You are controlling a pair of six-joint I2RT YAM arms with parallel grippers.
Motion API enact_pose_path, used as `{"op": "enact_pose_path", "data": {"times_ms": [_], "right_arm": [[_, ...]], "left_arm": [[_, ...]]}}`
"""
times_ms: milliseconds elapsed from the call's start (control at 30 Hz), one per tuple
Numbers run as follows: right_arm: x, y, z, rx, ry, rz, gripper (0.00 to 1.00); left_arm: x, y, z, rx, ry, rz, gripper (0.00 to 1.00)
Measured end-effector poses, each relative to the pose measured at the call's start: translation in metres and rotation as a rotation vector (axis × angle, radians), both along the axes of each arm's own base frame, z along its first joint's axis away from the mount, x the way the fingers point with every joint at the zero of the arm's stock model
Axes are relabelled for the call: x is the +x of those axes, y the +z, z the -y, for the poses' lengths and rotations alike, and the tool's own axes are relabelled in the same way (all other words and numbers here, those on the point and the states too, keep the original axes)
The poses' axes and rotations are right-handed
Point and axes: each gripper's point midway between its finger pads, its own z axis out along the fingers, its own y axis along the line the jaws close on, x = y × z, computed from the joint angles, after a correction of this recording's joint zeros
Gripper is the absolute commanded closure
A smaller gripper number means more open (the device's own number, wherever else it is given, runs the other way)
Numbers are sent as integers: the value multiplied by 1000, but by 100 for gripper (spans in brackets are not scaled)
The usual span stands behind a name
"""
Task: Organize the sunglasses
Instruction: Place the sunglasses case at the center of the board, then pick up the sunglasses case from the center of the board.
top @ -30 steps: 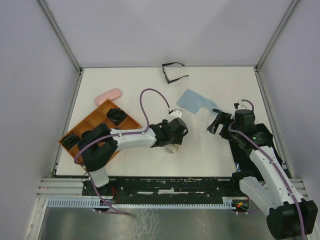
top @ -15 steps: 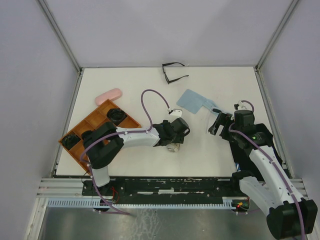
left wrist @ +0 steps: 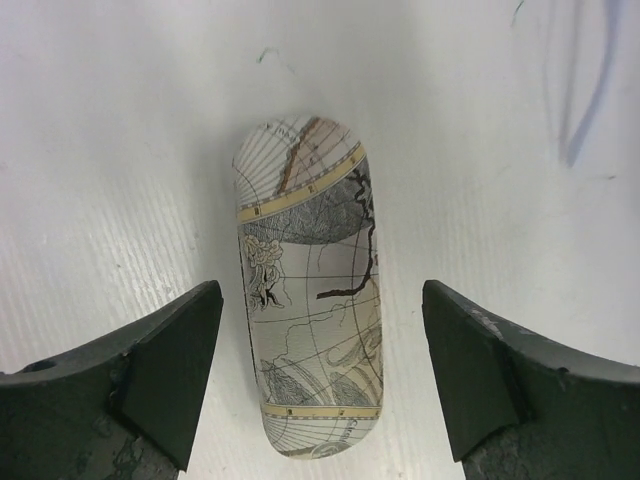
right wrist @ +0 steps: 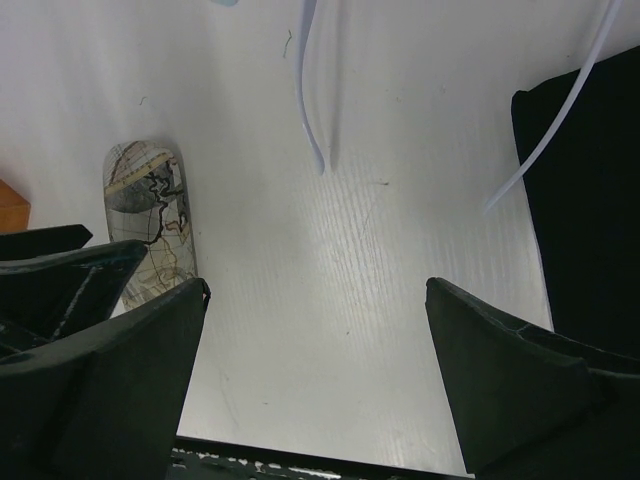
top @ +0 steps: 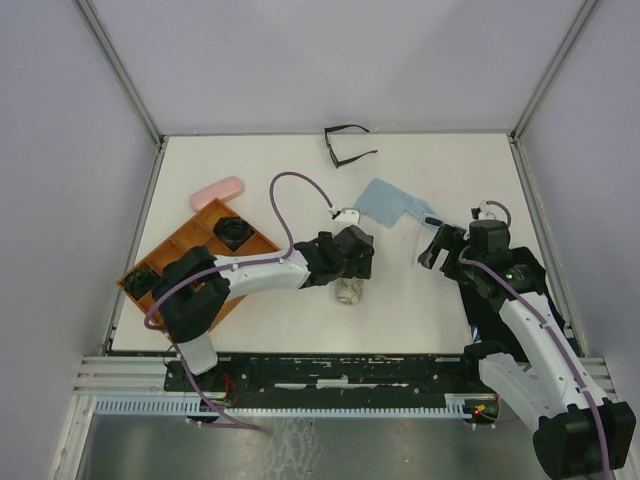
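Observation:
A thin black-framed pair of sunglasses (top: pixel 345 147) lies open at the table's far edge. Two dark pairs sit in the orange tray (top: pixel 172 246), one in its far compartment (top: pixel 232 230) and one near its left corner (top: pixel 140 282). My left gripper (top: pixel 350 276) (left wrist: pixel 320 335) stands open over a map-patterned case (top: pixel 348 292) (left wrist: pixel 305 290), which lies flat on the table with a gap to each finger. My right gripper (top: pixel 432 248) (right wrist: pixel 315 300) hangs open above bare table, with nothing between its fingers.
A pink case (top: pixel 217 192) lies just beyond the tray. A light-blue cloth (top: pixel 385 203) is spread between the two grippers, toward the back. The patterned case (right wrist: pixel 150 215) also shows in the right wrist view, at the left.
My left gripper has opened wider and drawn back from the patterned case, which now lies free on the table. The right arm has not moved.

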Motion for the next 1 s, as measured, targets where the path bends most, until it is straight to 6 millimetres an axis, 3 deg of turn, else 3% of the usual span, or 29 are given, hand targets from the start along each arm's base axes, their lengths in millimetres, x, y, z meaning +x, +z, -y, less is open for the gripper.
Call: {"op": "enact_pose_path", "data": {"times_ms": [133, 200, 300, 400, 500, 600, 733, 1000], "right_arm": [[2, 3, 0, 14, -21, 4, 1], [3, 4, 0, 22, -39, 0, 1], [7, 1, -3, 28, -57, -15, 1], [9, -5, -13, 12, -41, -44, 1], [10, -10, -35, -28, 21, -70, 1], [16, -11, -61, -59, 81, -79, 1], [27, -17, -95, -94, 148, -94, 1], [29, -29, -148, -191, 268, -103, 1]], "left_arm": [[12, 37, -5, -88, 23, 38, 12], [20, 56, -18, -131, 52, 64, 12], [36, 85, -52, -189, 127, 113, 12], [47, 113, -98, -228, 210, 183, 12], [47, 141, -130, -249, 259, 262, 12], [41, 161, -147, -240, 265, 332, 11], [35, 159, -163, -170, 245, 376, 9], [20, 109, -182, -43, 207, 336, 8]]}}
